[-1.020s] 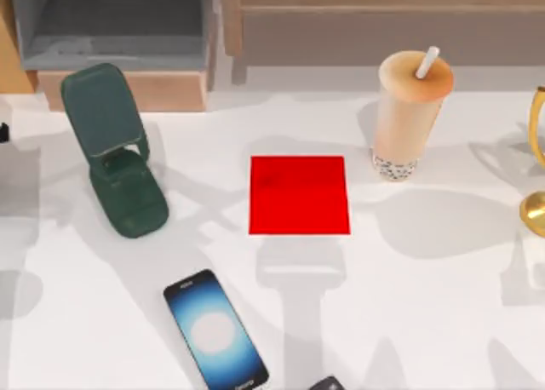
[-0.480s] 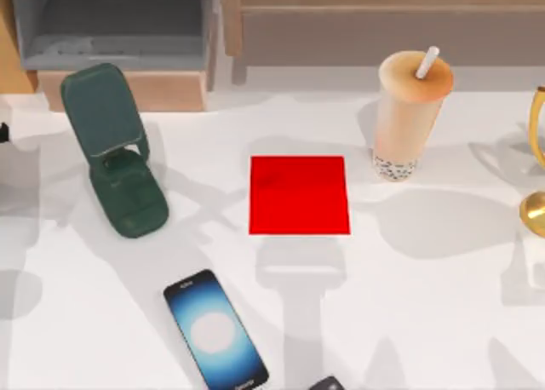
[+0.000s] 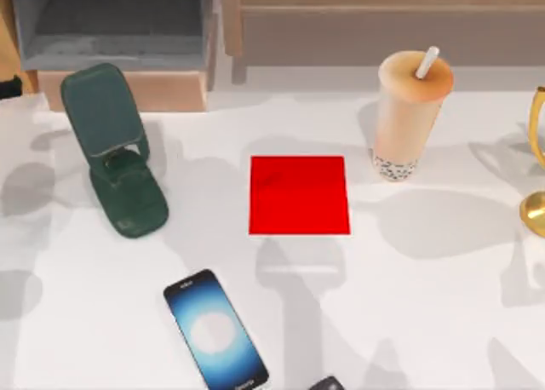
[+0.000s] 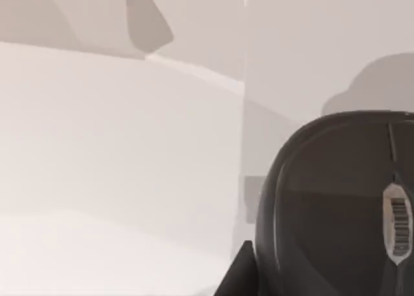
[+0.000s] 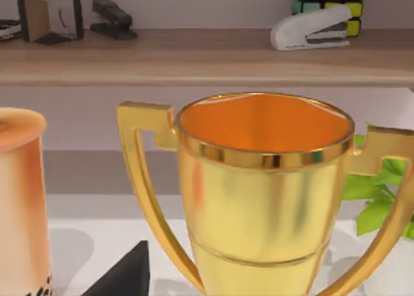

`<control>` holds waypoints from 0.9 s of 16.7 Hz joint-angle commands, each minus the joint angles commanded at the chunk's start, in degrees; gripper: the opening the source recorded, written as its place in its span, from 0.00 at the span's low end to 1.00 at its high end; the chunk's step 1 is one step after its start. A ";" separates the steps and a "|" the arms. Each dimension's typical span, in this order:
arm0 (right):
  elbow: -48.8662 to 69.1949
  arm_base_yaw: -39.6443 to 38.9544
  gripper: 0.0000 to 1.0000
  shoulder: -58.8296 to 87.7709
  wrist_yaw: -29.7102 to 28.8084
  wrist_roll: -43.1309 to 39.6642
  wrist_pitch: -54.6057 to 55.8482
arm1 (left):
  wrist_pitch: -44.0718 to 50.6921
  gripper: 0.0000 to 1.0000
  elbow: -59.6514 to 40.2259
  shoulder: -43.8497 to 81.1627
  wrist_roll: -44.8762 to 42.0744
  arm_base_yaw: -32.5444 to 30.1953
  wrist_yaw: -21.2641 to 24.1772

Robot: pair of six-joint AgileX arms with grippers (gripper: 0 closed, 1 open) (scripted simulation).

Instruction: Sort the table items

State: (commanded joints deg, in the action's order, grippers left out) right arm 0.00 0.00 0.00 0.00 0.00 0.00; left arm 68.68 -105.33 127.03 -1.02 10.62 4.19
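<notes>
From where I stood, the next move turned on the mouse. It was up in the left pincer, off the left edge of the view from above, so that its long axis could not be read there. The left wrist view had it close up, and the left pincer sat just beside the mouse's rounded flank. Whether that pincer stood wide or narrow, I could not tell. It appeared to be holding the mouse. I judged the left arm the one with the mouse.

The smartphone lay flat, screen up, well to the right of the mouse. Its long axis slanted from far-left to near-right. Beyond it, at mid-bench, was a red square, bare of any item, with a green phone stand off to its left.

The bubble-tea cup stood upright at the far right, just beyond the square's right corner. The right pincer hung low, facing a gold trophy with the cup beside it. Its spread I could not tell either. The cup seemed to be the right arm's to take, once it got clear of the trophy.
</notes>
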 joint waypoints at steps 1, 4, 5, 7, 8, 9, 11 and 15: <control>0.00 0.00 1.00 0.00 0.00 0.00 0.00 | 2.24 0.00 -1.88 -0.95 -0.18 0.91 -0.77; 0.00 0.00 1.00 0.00 0.00 0.00 0.00 | 6.14 0.00 -4.72 -2.14 -0.34 3.33 -3.50; 0.00 0.00 1.00 0.00 0.00 0.00 0.00 | 6.46 0.00 -4.97 -2.09 -0.26 3.73 -3.92; 0.00 0.00 1.00 0.00 0.00 0.00 0.00 | 6.48 0.00 -4.99 -2.09 -0.25 3.76 -3.95; 0.00 0.00 1.00 0.00 0.00 0.00 0.00 | 6.48 0.00 -4.99 -2.09 -0.25 3.76 -3.95; 0.00 0.00 1.00 0.00 0.00 0.00 0.00 | 6.35 0.00 -4.87 -1.98 -0.36 3.54 -3.92; 0.00 0.00 1.00 0.00 0.00 0.00 0.00 | 6.60 0.00 -5.57 -2.27 -0.49 2.94 -3.93; 0.00 0.00 1.00 0.00 0.00 0.00 0.00 | 9.00 0.00 -13.15 -3.92 -0.19 -4.02 -4.28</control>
State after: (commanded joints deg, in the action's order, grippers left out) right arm 0.00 0.00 0.00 0.00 0.00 0.00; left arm 77.68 -118.47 123.10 -1.21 6.60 -0.08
